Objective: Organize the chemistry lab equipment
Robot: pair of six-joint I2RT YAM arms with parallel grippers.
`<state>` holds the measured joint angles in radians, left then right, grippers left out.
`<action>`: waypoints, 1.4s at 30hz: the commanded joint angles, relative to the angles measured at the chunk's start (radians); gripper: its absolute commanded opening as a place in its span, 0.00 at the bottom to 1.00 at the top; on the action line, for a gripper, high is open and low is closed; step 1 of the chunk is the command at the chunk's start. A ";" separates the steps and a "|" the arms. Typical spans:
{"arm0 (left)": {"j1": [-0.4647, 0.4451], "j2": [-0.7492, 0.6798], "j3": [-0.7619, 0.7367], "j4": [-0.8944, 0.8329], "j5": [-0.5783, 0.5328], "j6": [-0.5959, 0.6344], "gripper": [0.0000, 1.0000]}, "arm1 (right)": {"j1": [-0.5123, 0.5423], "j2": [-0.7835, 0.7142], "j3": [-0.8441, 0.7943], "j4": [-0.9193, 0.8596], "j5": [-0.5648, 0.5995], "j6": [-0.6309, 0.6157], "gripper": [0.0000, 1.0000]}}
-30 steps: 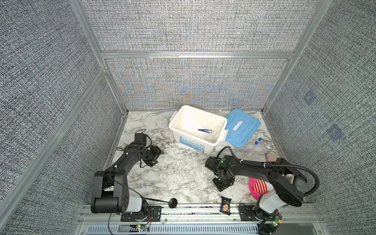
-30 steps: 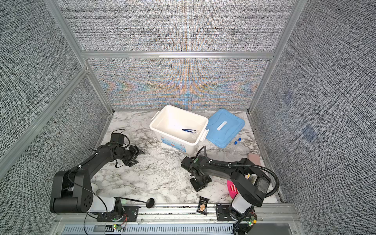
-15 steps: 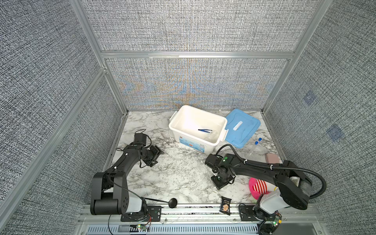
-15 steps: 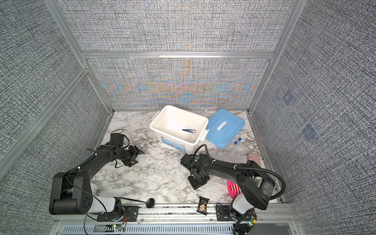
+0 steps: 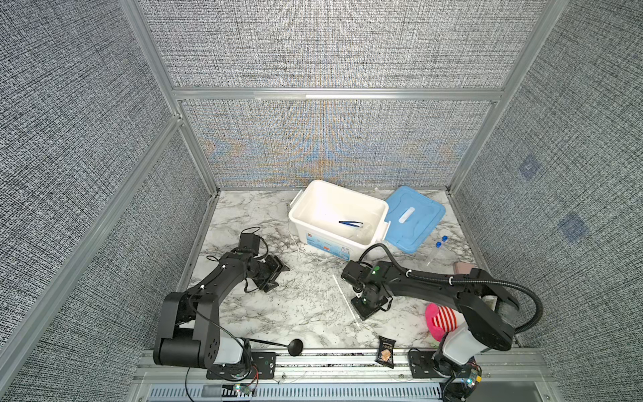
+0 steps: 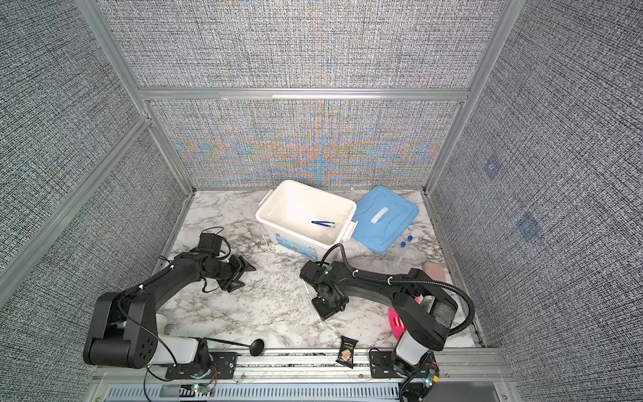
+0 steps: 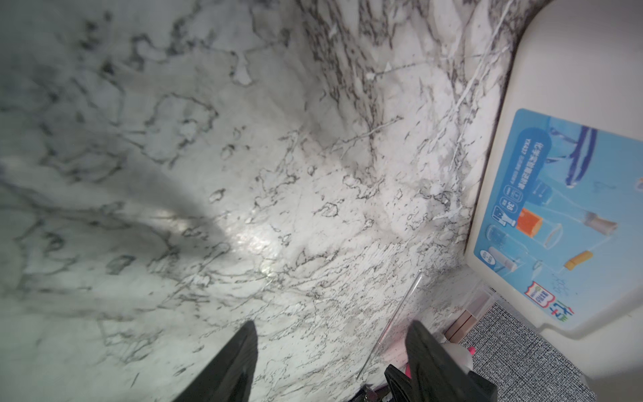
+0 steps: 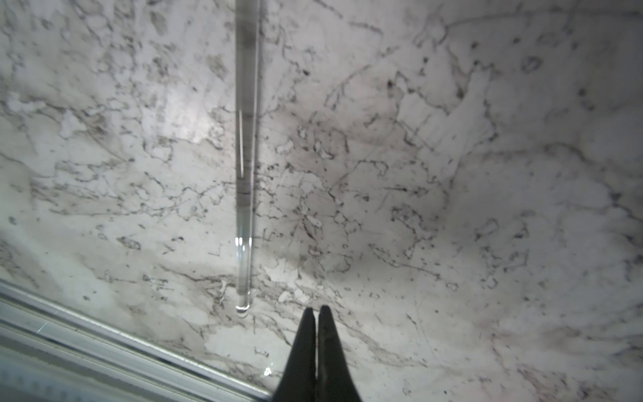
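The right gripper [image 8: 316, 315], jaws closed, sits beside the clear stick [image 8: 246, 156] near the front rail [image 8: 87, 323]. The left gripper [image 7: 330, 334] gapes over bare marble; the white bin [image 5: 308, 203] holds blue tweezers [image 5: 350, 223].

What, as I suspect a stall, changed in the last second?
The right gripper, jaws shut and empty, slid slightly left in both top views, toward the thin stick. Nothing was grabbed or released. The left gripper moved slightly right; the box, lid and tubes stayed put.

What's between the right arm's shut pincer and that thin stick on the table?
Only bare table, seen in the right wrist view; the right pincer sits beside the thin stick, not touching.
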<state>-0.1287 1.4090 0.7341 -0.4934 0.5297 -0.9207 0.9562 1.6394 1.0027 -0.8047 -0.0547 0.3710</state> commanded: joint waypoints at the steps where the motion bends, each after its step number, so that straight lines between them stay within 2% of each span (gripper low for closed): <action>1: -0.010 0.008 0.001 0.028 0.016 0.002 0.69 | 0.013 0.012 0.031 0.027 0.005 -0.008 0.05; 9: -0.027 0.024 0.010 0.021 0.000 0.020 0.69 | 0.089 0.004 0.102 0.054 0.057 -0.076 0.22; 16: -0.031 -0.018 0.045 -0.051 -0.044 0.090 0.69 | 0.144 -0.098 0.133 0.077 0.291 -0.122 0.37; 19: -0.100 -0.062 0.103 -0.161 -0.164 0.152 0.70 | 0.142 -0.216 0.079 0.138 0.406 -0.111 0.49; 20: -0.138 -0.072 0.127 -0.206 -0.225 0.163 0.70 | 0.141 -0.260 0.054 0.169 0.453 -0.107 0.54; 21: -0.168 -0.078 0.144 -0.234 -0.260 0.168 0.70 | 0.140 -0.298 0.034 0.193 0.500 -0.101 0.70; 23: -0.239 -0.077 0.163 -0.268 -0.295 0.158 0.70 | 0.131 -0.379 -0.017 0.252 0.584 -0.096 0.92; 24: -0.272 -0.070 0.165 -0.273 -0.302 0.146 0.70 | 0.125 -0.409 -0.047 0.276 0.627 -0.092 0.99; 26: -0.357 -0.050 0.162 -0.275 -0.320 0.105 0.69 | 0.118 -0.488 -0.092 0.326 0.747 -0.067 0.99; 29: -0.511 -0.002 0.179 -0.278 -0.369 0.042 0.69 | 0.075 -0.605 -0.131 0.382 0.836 -0.043 0.99; 30: -0.553 0.015 0.194 -0.284 -0.387 0.027 0.69 | 0.044 -0.637 -0.134 0.391 0.834 -0.027 0.99; 35: -0.765 0.146 0.330 -0.338 -0.448 -0.056 0.69 | -0.149 -0.779 -0.156 0.458 0.670 0.013 0.99; 39: -0.868 0.251 0.446 -0.380 -0.472 -0.077 0.68 | -0.236 -0.819 -0.142 0.414 0.650 0.037 0.99; 42: -0.913 0.331 0.537 -0.411 -0.479 -0.069 0.68 | -0.303 -0.838 -0.126 0.345 0.627 0.072 0.99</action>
<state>-1.0203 1.7039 1.2255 -0.8505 0.0883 -0.9745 0.6842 0.8143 0.8665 -0.4171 0.5972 0.3965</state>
